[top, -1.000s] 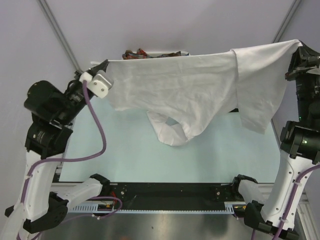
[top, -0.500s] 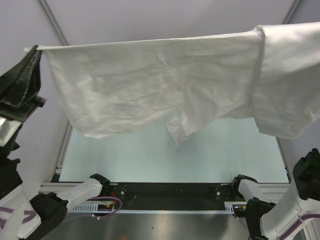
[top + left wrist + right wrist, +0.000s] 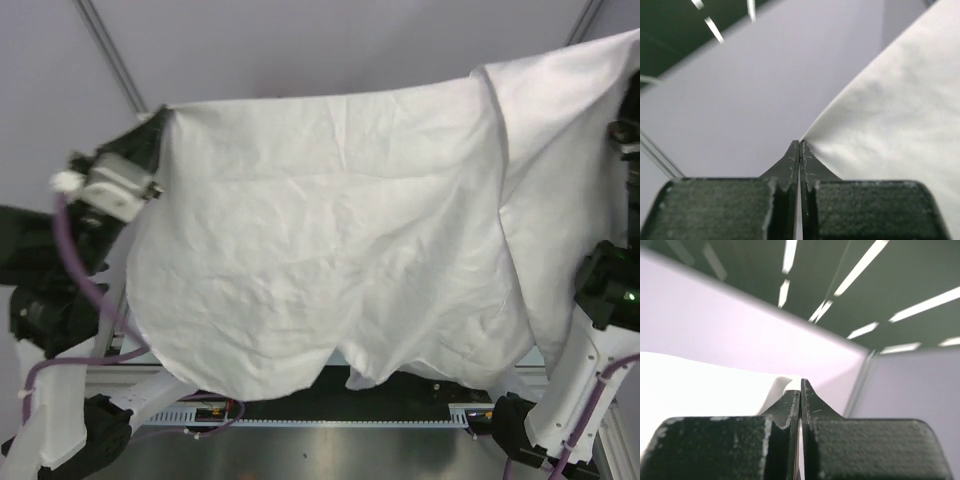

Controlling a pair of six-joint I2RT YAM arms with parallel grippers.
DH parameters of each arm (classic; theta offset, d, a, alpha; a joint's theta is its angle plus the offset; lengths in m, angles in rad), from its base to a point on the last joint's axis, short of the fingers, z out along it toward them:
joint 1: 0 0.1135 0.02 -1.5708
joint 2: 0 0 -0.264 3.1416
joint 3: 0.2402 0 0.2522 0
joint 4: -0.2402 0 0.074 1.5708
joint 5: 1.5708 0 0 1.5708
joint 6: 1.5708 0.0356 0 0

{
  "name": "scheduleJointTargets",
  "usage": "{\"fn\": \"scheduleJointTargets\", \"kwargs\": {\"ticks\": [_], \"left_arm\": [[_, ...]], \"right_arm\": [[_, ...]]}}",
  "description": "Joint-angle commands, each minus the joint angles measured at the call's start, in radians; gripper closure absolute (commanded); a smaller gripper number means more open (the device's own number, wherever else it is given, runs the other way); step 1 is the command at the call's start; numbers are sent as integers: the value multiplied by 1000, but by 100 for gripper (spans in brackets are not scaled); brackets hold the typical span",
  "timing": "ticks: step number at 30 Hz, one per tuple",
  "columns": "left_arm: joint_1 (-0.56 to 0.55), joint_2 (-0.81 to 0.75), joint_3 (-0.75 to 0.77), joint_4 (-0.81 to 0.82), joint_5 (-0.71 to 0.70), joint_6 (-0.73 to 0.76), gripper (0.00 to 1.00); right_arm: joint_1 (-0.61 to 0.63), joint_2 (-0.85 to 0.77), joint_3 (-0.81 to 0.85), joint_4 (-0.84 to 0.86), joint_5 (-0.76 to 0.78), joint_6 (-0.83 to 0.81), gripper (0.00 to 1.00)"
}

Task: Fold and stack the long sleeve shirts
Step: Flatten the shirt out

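Against pale lilac enclosure walls (image 3: 300, 50), holds the white shirt (image 3: 330, 230) raised in the air as one broad sheet, lower hem hanging down to the dark near rail (image 3: 400, 395). At the left gripper (image 3: 799, 145), pinches the shirt's upper left corner between fingers pressed fully together, cloth fanning out to the right of the tips. At the right gripper (image 3: 800, 382), clamps the upper right edge likewise, fingers closed flat, white cloth showing at and just left of the tips.
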Motion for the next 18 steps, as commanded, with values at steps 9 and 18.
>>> {"fn": "scheduleJointTargets", "kwargs": {"ticks": [9,18], "left_arm": [[210,-62,-1027,53,215,254,100],[250,364,-1094,210,174,319,100]], "right_arm": [[210,-128,-959,-281,-189,-267,100],[356,281,-1061,-163,-69,-373,100]]}}
